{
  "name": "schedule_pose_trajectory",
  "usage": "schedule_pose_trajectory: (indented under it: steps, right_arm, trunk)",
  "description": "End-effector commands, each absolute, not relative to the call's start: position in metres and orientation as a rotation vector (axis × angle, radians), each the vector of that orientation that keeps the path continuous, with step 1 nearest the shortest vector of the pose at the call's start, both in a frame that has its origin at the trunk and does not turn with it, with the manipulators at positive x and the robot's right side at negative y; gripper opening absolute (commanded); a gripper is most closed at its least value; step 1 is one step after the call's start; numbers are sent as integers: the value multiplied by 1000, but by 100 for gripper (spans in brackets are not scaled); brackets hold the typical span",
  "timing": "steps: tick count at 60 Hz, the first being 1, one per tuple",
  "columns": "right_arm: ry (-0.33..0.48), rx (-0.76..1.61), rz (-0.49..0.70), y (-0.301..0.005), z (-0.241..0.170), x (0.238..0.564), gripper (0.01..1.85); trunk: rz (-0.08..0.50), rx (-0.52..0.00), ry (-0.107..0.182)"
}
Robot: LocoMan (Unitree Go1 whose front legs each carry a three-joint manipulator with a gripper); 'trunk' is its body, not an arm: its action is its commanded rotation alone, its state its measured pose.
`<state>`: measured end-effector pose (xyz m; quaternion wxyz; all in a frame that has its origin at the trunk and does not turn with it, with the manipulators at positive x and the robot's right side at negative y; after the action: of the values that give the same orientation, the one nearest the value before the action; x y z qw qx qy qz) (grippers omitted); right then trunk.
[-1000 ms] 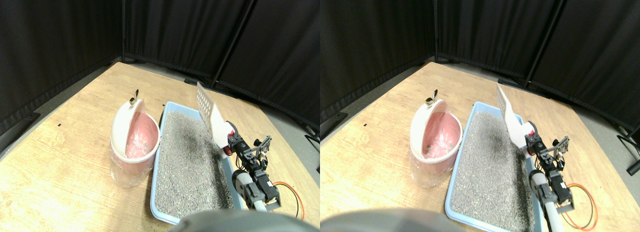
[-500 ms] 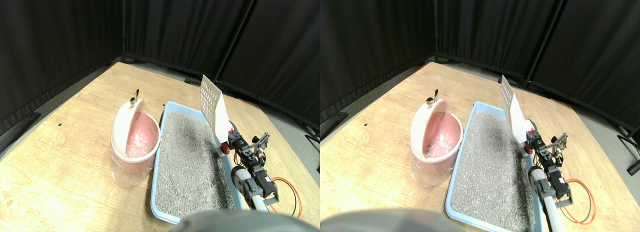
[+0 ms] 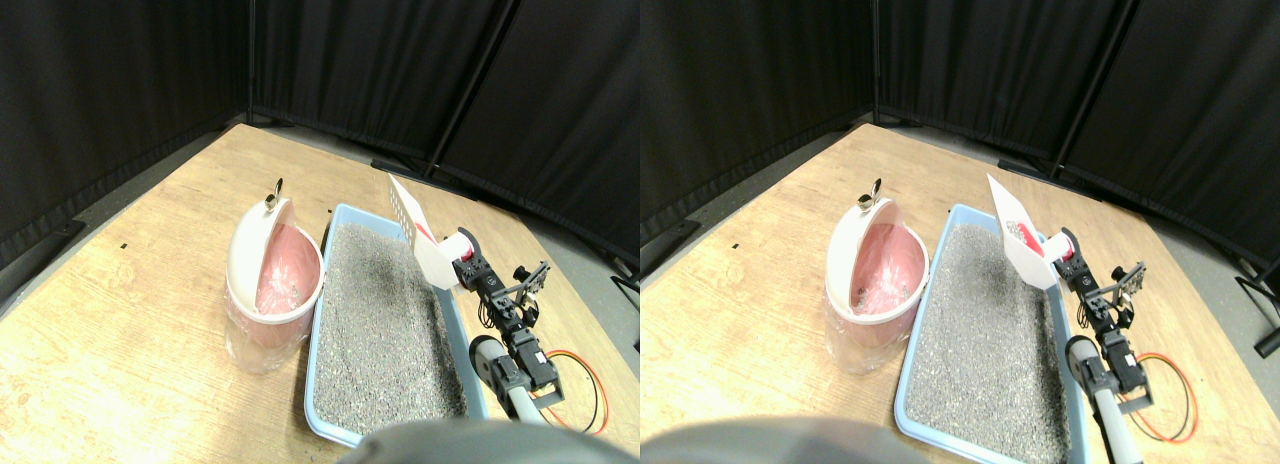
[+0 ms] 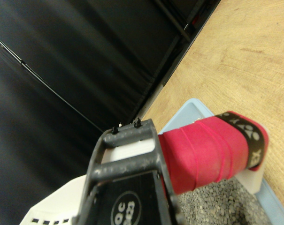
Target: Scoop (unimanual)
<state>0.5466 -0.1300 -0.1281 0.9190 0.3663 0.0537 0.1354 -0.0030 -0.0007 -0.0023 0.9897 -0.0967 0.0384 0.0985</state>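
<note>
Above the far right corner of the litter tray (image 3: 318, 369), the right gripper (image 3: 468, 269) carries a white slotted scoop (image 3: 412, 234) clear of the litter. The scoop blade is tilted, its perforated far edge raised toward the dark curtains (image 3: 380, 64) and its lower end meeting the red-wrapped handle (image 3: 462, 248) at the gripper. The jaws are clamped on the handle: in the wrist view the red wrapped handle (image 4: 205, 152), banded in black at its end, lies directly beside the dark jaw frame (image 4: 127, 180). The pale blue tray is filled with grey litter (image 3: 385, 329) and sits on the wooden floor panel (image 3: 120, 354). Just beside the tray's left wall stands a white bin (image 3: 262, 284) with a pink liner; its swing lid is tipped up and open, and a small metal clip (image 3: 274, 192) stands at the top of the lid. The bin's rim is touching or nearly touching the tray edge; the pictures do not settle which. The manipulator arm (image 3: 510, 364) reaches in from the lower right, along the tray's right side. Orange and black cables (image 3: 578, 384) lie looped on the wood beside the arm's base, near the tray's right wall. In the wrist view, the tray's blue corner (image 4: 191, 105) and a patch of litter (image 4: 217, 206) show beyond the handle.
</note>
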Motion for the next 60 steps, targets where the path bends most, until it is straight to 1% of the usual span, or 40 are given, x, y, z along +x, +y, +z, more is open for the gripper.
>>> schedule_pose_trajectory:
  steps: [1, 6, 10, 11, 15, 20, 21, 25, 34, 35, 41, 42, 48, 49, 60]
  right_arm:
    - [2, 704, 332, -128, -108, 547, 5]
    - [-8, 612, 309, -126, -105, 546, 5]
    - [-17, 558, 326, -124, -103, 547, 5]
    - [-18, 550, 331, -123, -102, 548, 5]
    - [-21, 494, 322, -122, -100, 548, 5]
    - [-16, 470, 320, -120, -99, 550, 5]
    - [-15, 466, 319, -120, -99, 550, 5]
    - [-13, 435, 319, -119, -97, 551, 5]
    - [-33, 367, 314, -115, -96, 554, 5]
    - [-33, 348, 314, -115, -95, 554, 5]
    - [-31, 308, 333, -113, -94, 556, 5]
    - [-31, 308, 333, -113, -94, 556, 5]
    - [-31, 273, 343, -109, -94, 557, 5]
    - [-28, 271, 344, -108, -94, 557, 5]
    - [-41, 235, 371, -101, -93, 557, 5]
  trunk:
    - [219, -201, 93]
    - [219, -201, 93]
    - [219, -201, 93]
    - [231, -205, 88]
    - [231, -205, 88]
    - [231, -205, 88]
    - [245, -209, 86]
    - [245, -209, 86]
    - [245, -209, 86]
    - [266, -216, 81]
    - [266, -216, 81]
    - [281, -220, 83]
    - [281, -220, 83]
    - [294, -223, 80]
    - [310, -229, 76]
